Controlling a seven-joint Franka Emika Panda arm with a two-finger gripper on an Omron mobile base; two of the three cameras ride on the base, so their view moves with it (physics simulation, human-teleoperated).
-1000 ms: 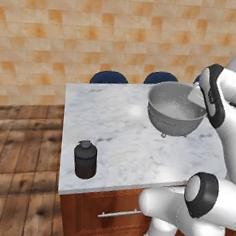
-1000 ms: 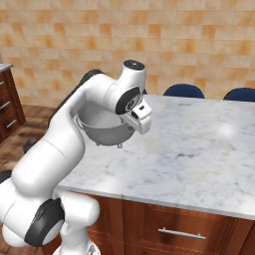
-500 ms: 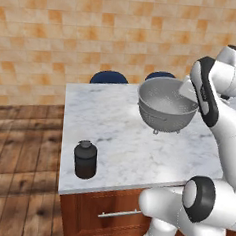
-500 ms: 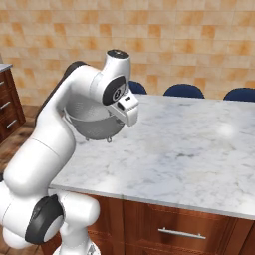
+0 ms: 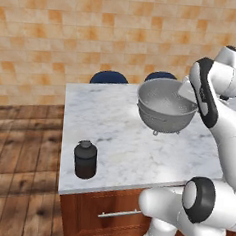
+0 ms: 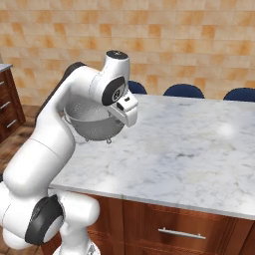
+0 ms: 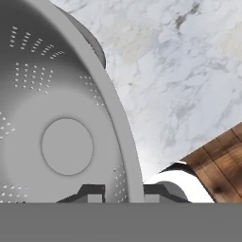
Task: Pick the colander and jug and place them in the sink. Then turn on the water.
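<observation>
- Your gripper [image 7: 123, 193] is clamped on the colander's [image 5: 167, 110] rolled rim — one fingertip inside the bowl, one outside, seen in the hand view.
- Colander hangs clear above the marble bench [image 5: 113, 139], feet not touching, bowl roughly upright with a slight tilt.
- Jug [image 5: 85, 159] stands upright on the bench, lid on, well apart from the gripper, near the bench's front corner on the near side of the colander.
- Blue chair backs [image 5: 109, 78] show just past the bench's far edge, beyond the gripper.
</observation>
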